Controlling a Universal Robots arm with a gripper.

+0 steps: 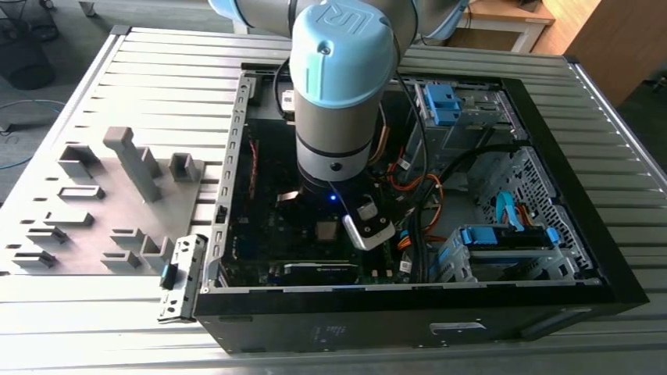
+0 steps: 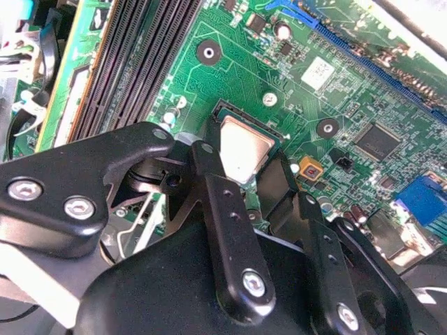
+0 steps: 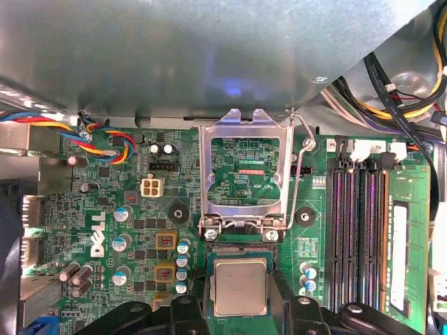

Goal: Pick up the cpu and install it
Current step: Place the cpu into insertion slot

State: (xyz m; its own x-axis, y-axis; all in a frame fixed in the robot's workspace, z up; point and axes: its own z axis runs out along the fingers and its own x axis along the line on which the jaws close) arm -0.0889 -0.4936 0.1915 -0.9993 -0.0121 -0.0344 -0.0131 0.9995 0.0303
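Nearest to the lens in both wrist views is the black gripper, with its screwed metal links dark and large in front. It stands around the cpu. I cannot tell whether it clamps the chip or stands a little apart from it.

The work surface is a table of pale aluminium slats. On it, at the exterior view's left, lies a plate with matte grey fixture blocks. An open black computer case fills the middle and the exterior view's right. Beyond the table, in the upper right of that frame, there is wooden furniture. In the upper left a dark bin stands on a grey floor. The arm, grey with pale blue caps, reaches down into the case.

The cpu is a small flat square with a dull silver-beige metal top. It sits at the socket of the green motherboard. It is just beside the hinged metal retention frame, which is folded open, and near the dark memory slots.

The edge of the cpu closest to the cameras is hidden behind the gripper. The socket beneath it is mostly covered, so I cannot tell whether the chip is fully seated. In the exterior view the arm hides the centre of the board.
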